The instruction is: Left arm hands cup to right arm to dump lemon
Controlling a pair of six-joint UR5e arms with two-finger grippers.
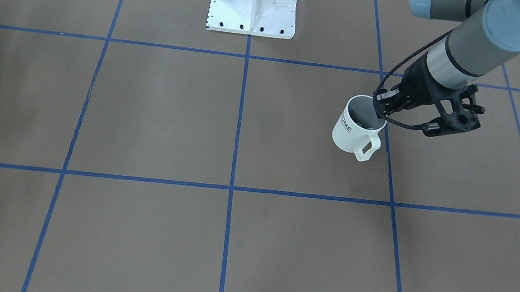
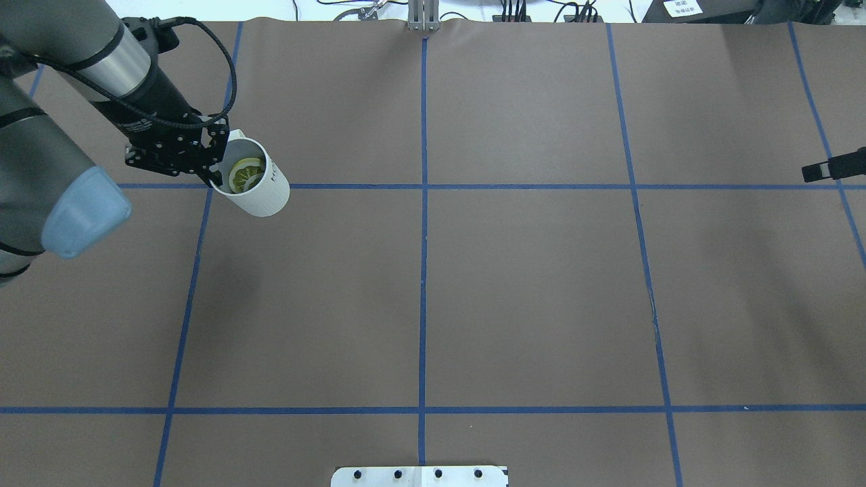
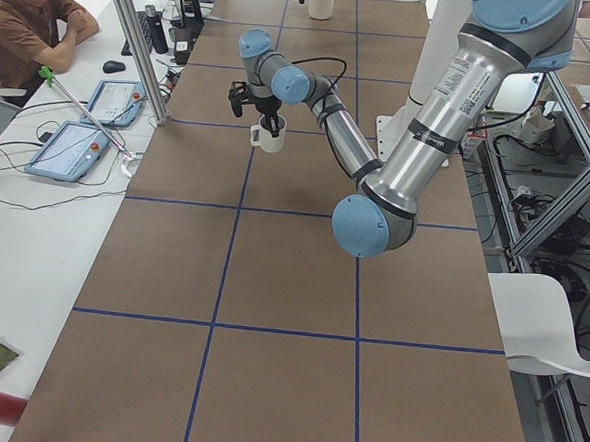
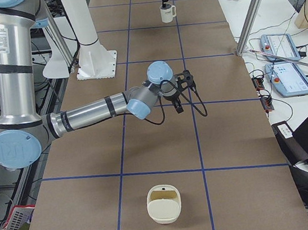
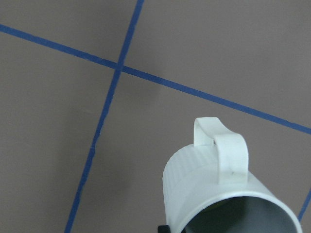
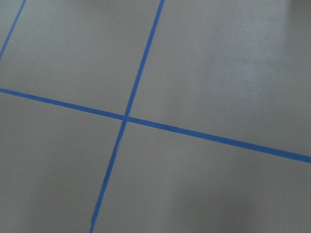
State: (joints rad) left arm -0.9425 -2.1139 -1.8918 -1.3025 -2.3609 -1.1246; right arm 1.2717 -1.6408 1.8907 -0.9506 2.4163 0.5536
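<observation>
White cup point(image 1: 349, 137), dark "OME" lettering, pinched by left gripper point(image 1: 380, 111).

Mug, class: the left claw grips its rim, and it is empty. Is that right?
Not quite. The mug is not empty: the overhead view shows a lemon slice inside it. The left claw does grip its rim.

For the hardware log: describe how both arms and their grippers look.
The left arm is a grey tube with light-blue joint caps, a black perforated bracket and a looped black braided cable by its black left gripper. The right arm matches in grey and light blue, with a hanging cable loop and a black right gripper.
</observation>
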